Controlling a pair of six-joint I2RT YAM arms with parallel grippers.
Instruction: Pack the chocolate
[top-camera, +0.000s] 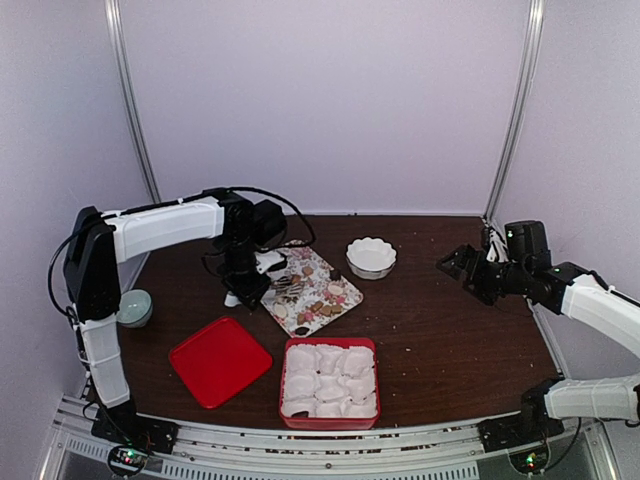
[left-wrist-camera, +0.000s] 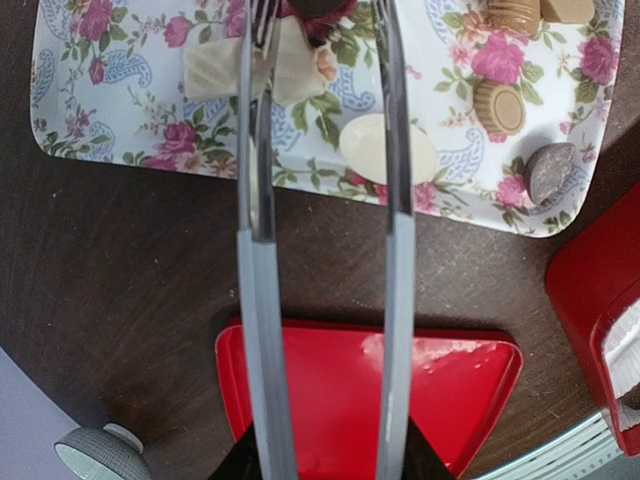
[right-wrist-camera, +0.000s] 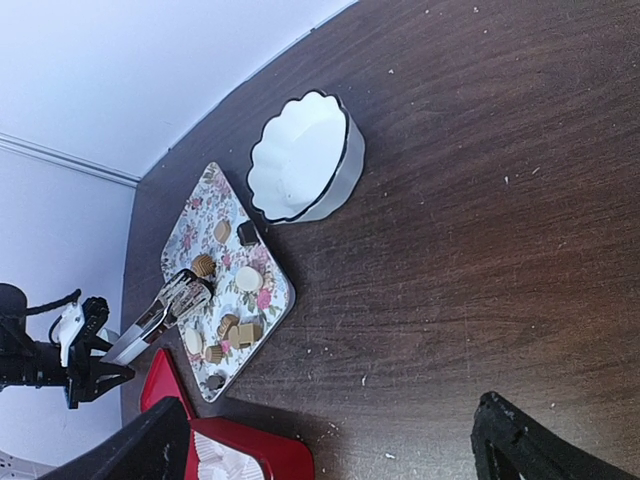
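Tabletop (top-camera: 450, 330): chocolate (left-wrist-camera: 500, 105), one tray (left-wrist-camera: 100, 120), two bowls (right-wrist-camera: 335, 185)

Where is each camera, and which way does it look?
Top camera: high behind the arms, looking down on the table; both arms show.
Left wrist camera: on the left arm, looking down the left claw at the tray.
Right wrist camera: on the right arm, looking past the open right claw toward the white bowl.
All three see the tray.
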